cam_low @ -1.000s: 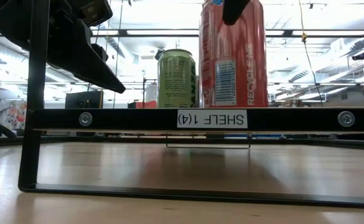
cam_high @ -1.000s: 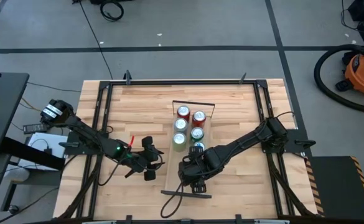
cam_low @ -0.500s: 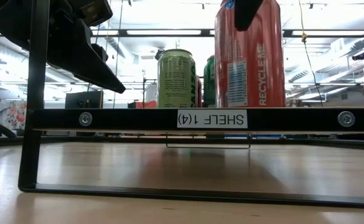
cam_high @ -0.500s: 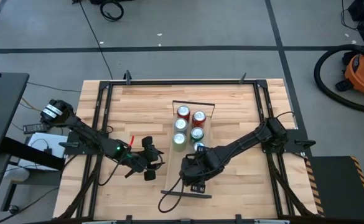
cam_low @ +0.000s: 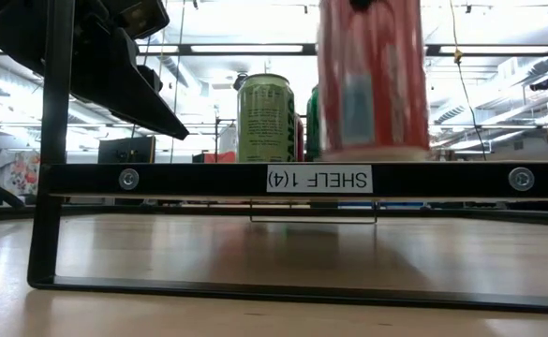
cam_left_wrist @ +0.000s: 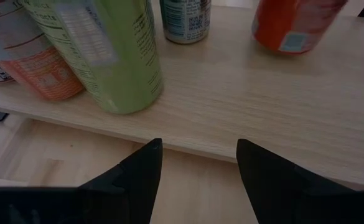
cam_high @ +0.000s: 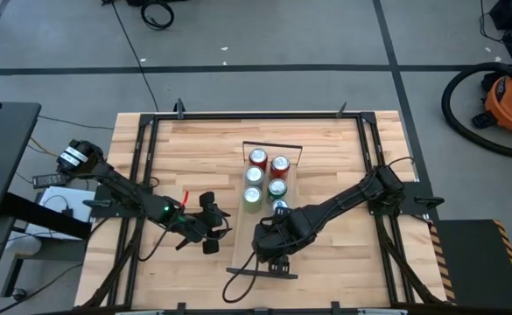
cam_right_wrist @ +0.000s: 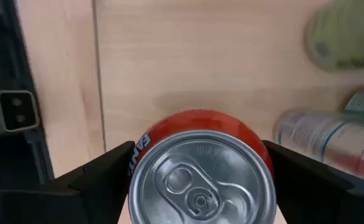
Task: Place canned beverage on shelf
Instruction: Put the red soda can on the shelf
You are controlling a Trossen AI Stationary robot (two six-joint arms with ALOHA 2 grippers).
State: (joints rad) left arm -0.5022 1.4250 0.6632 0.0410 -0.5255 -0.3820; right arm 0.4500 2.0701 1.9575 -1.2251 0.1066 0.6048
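Observation:
A red beverage can (cam_low: 372,75) is upright over the near end of the shelf (cam_high: 248,229), a light-wood plank with black end rails (cam_low: 208,178). My right gripper (cam_high: 273,255) is shut on it from above. The right wrist view shows the can's silver top (cam_right_wrist: 200,183) between the two fingers. My left gripper (cam_high: 207,229) waits left of the shelf. It is open with nothing between its fingers (cam_left_wrist: 138,180) and faces the plank's long edge (cam_left_wrist: 262,93). My right gripper pinches the can's side wall near its top rim (cam_right_wrist: 139,148) between its two fingers (cam_right_wrist: 94,180), one on each opposite side. The fingers point down from above. The can stays upright, its base showing just above the shelf's near rail; whether it touches the plank I cannot tell.
Several other cans (cam_high: 264,179) stand on the far half of the shelf, a silver one (cam_low: 265,117) with blue stripes nearest the held can. There is bare plank (cam_right_wrist: 188,62) around the held can. A black metal frame (cam_high: 142,175) runs along the table's sides.
My right gripper has risen a little, raising the red can with it. The can has shifted a little toward the table's right edge and stays upright.

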